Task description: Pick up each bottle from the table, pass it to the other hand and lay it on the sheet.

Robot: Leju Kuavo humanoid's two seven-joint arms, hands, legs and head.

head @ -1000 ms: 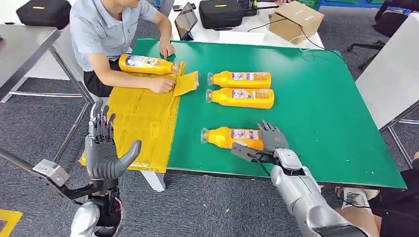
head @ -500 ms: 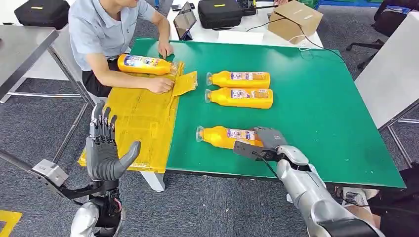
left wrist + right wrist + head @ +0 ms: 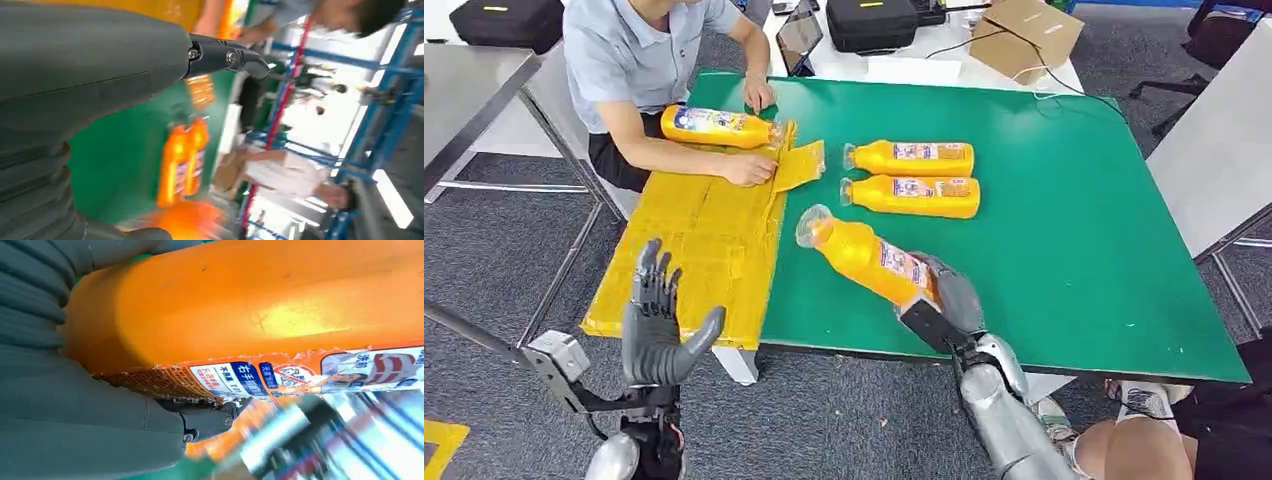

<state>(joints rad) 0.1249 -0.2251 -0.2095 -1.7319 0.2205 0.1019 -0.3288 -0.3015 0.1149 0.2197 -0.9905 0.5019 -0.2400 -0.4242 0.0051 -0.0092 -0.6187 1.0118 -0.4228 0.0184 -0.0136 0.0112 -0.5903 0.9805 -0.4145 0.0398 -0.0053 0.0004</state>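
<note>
The robot's right hand (image 3: 949, 298) is grasping the base end of an orange bottle (image 3: 864, 258) near the front edge of the green table (image 3: 1074, 230). The bottle is tilting off the tabletop, its clear cap end pointing up and toward the yellow sheet (image 3: 699, 240). In the right wrist view the same bottle (image 3: 260, 305) is lying across the grey palm, with its printed label facing the camera and the thumb (image 3: 210, 420) pressing against it.

The robot's left hand (image 3: 656, 325) is hovering just off the table's front left corner, beside the sheet's front edge. It is released, its fingers spread and pointing up, holding nothing.

The yellow sheet is covering the table's left side from front edge to back. One orange bottle with a blue label (image 3: 719, 127) is lying on the sheet near its back edge. A person in a light blue shirt (image 3: 639, 60) is sitting at the table's back left corner, with one hand (image 3: 749, 170) resting on the sheet just beside that bottle.

Two more orange bottles, the farther bottle (image 3: 911, 158) and the nearer bottle (image 3: 911, 196), are lying side by side near the middle of the table, caps toward the sheet. The left wrist view is showing this pair (image 3: 182, 160) blurred.
</note>
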